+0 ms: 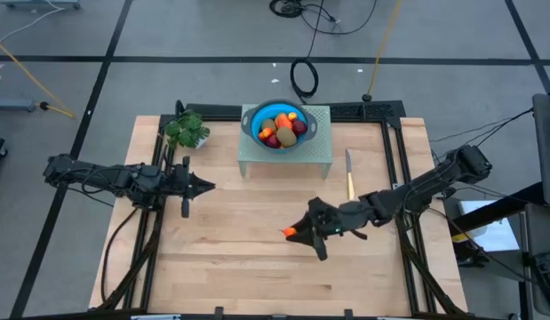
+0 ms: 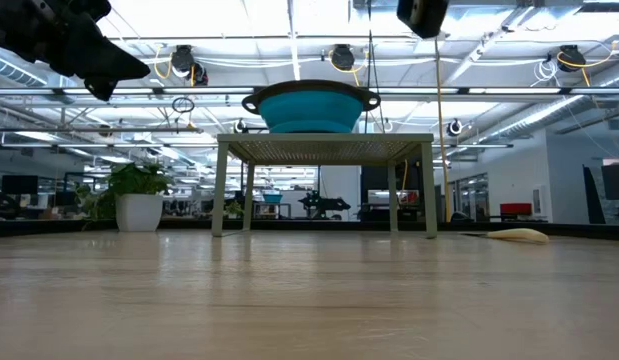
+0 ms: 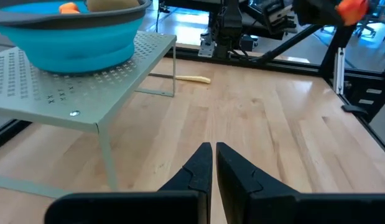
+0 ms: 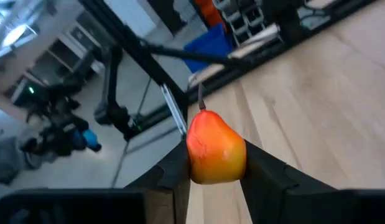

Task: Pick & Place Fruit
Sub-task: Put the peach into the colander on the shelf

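Observation:
My right gripper [image 1: 298, 233] hangs over the middle of the table, shut on an orange-red, pear-shaped fruit [image 4: 216, 149] with a dark stem. The same fruit shows in the high view [image 1: 291, 233]. A blue bowl [image 1: 249, 118] with brown, dark red and orange fruit [image 1: 280, 129] rests on a grey-green perforated stand [image 1: 319, 153] at the far middle. My left gripper [image 3: 213, 157] is shut and holds nothing; it waits above the table's left side [image 1: 208, 186], pointing right, past the front of the stand. My right gripper pinches the fruit's wide lower body [image 4: 201, 171] between its two fingers [image 4: 264, 171]. The fingers come about level from the table's right side. The fruit's stem end points away from the gripper, and the fruit is lifted clear of the table.
A slim yellow-handled knife [image 1: 349, 174] lies on the table right of the stand. A green leafy plant in a white pot [image 1: 187, 131] stands at the far left. A dark frame [image 1: 394, 133] borders the table's far and right sides. Bare wood lies in front of the stand.

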Robot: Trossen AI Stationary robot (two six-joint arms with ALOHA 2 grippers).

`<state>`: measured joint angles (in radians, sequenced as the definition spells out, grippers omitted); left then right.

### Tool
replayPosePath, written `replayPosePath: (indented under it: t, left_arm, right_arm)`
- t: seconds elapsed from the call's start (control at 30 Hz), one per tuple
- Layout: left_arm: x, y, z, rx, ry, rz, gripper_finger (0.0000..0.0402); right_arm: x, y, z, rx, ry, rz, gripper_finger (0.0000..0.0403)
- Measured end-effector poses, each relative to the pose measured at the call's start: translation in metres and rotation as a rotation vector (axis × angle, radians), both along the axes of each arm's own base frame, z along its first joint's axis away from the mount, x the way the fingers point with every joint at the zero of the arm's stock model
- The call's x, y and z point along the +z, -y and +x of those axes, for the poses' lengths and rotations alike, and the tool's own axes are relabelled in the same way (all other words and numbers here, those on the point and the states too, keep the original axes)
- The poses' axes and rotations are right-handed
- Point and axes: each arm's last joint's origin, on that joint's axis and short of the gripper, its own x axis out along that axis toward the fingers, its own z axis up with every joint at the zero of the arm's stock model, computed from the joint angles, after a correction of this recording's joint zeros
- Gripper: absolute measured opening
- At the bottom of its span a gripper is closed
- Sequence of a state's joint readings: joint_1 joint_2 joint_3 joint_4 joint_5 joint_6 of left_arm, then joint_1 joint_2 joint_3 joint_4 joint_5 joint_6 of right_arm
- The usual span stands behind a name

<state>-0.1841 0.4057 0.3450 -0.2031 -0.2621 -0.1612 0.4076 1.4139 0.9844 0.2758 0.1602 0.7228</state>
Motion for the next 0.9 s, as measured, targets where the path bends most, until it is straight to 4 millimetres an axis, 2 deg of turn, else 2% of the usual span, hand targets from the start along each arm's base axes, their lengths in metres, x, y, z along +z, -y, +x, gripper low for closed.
replayPosePath:
  t: [0.23,0.43,0.67,0.9]
  left_arm:
    - [0.000,0.000,0.000,0.001,0.000,-0.003,0.0021]
    - [0.000,0.000,0.000,0.002,0.002,-0.008,0.0021]
    - [0.011,0.000,0.002,0.017,0.123,-0.114,0.0021]
    - [0.017,0.001,0.003,0.037,0.197,-0.252,0.0021]
  right_arm:
    - [0.013,0.001,0.002,-0.031,0.124,0.063,0.0106]
    - [0.013,0.002,0.003,-0.044,0.112,0.098,0.0109]
    - [0.013,0.003,0.003,-0.051,0.116,0.087,0.0108]
    - [0.013,0.004,0.004,-0.091,0.136,0.004,0.0104]
